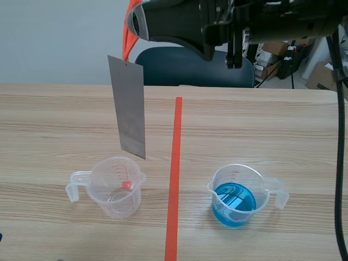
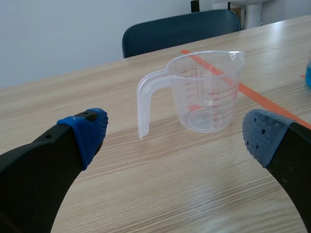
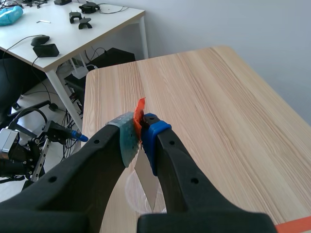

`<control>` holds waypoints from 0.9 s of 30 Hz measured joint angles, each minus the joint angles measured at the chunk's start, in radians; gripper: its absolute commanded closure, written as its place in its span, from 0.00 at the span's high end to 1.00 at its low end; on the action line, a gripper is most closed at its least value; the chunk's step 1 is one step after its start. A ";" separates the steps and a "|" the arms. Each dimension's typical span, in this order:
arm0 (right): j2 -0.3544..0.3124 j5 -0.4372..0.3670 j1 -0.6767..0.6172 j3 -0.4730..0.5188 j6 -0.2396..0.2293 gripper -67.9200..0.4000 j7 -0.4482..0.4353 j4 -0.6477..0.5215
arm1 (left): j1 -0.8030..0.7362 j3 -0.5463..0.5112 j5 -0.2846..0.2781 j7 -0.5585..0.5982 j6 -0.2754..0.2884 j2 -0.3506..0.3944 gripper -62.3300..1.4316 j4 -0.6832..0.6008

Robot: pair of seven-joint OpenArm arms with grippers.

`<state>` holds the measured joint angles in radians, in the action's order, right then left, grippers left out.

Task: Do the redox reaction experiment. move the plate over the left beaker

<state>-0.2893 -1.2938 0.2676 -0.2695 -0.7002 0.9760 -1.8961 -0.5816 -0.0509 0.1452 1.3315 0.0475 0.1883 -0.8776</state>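
While the left jaws stand spread by the empty beaker (image 1: pixel 111 187) at lower left, the right jaws pinch the orange tab (image 1: pixel 128 38) of the metal plate (image 1: pixel 128 106) hanging just above and behind it, so the carry likely needs only a small nearward shift.

The plate (image 1: pixel 129 106) is dull grey, its strip (image 1: pixel 128 32) orange. The left beaker (image 1: pixel 117 187) is clear with red scale marks. The right beaker (image 1: pixel 235 198) holds bright blue liquid (image 1: pixel 234 204). The surface (image 1: pixel 60 119) is pale wood grain, with an orange-red line (image 1: pixel 174 179).
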 measured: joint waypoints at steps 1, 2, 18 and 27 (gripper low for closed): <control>0.014 0.003 0.000 0.000 0.000 0.00 0.006 0.000 | 0.000 0.000 0.001 -0.005 0.006 -0.003 0.94 -0.010; 0.029 0.007 0.000 0.000 0.000 0.00 0.017 0.000 | 0.000 0.000 0.002 -0.007 0.006 -0.005 0.94 -0.018; 0.179 0.136 0.000 -0.021 -0.023 0.00 0.077 0.059 | 0.000 0.001 0.003 -0.089 0.058 -0.019 0.94 -0.042; 0.179 0.146 0.000 -0.073 -0.026 0.00 0.053 0.076 | 0.000 0.001 0.003 -0.089 0.058 -0.019 0.94 -0.042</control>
<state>-0.1108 -1.1473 0.2676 -0.3428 -0.7265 1.0286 -1.8202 -0.5812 -0.0502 0.1482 1.2423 0.1051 0.1688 -0.9192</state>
